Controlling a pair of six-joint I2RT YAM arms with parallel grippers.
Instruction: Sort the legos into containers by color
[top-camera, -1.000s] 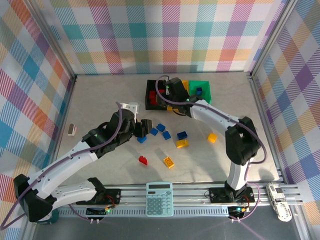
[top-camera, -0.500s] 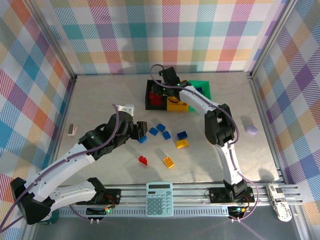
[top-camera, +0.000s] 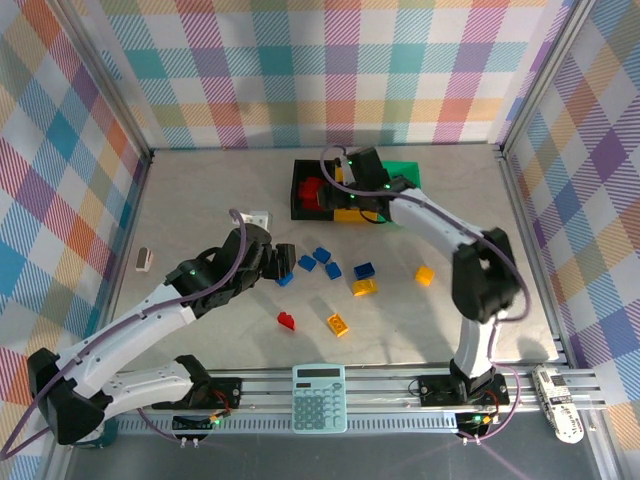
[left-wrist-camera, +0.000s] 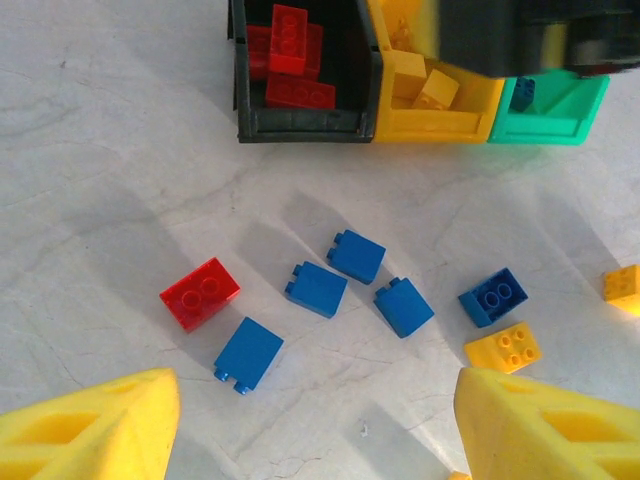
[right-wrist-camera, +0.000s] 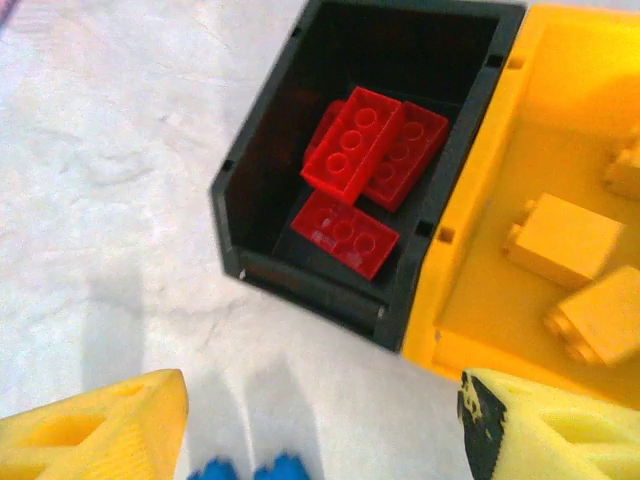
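Three containers stand side by side at the back: a black bin (top-camera: 297, 208) holding red legos (right-wrist-camera: 365, 140), a yellow bin (top-camera: 356, 213) holding yellow legos (right-wrist-camera: 560, 240), and a green bin (top-camera: 408, 173). My right gripper (top-camera: 362, 192) hovers at the black and yellow bins' front edge, open and empty (right-wrist-camera: 320, 430). My left gripper (top-camera: 283, 262) hangs open and empty (left-wrist-camera: 315, 430) above loose legos on the table: a red brick (left-wrist-camera: 200, 293), blue bricks (left-wrist-camera: 248, 353) (left-wrist-camera: 316, 289) (left-wrist-camera: 404, 306), a dark blue one (left-wrist-camera: 493, 296) and a yellow one (left-wrist-camera: 503, 347).
More loose bricks lie nearer the arms: red (top-camera: 287, 320), yellow (top-camera: 338, 323) and yellow (top-camera: 425, 274). A teal calculator (top-camera: 319, 397) lies on the front rail. A small pale object (top-camera: 144, 260) sits at the left wall.
My right gripper, partly shut before, now stands open over the bins after its arm swung about. The left gripper has opened a little wider and stayed over the blue bricks.
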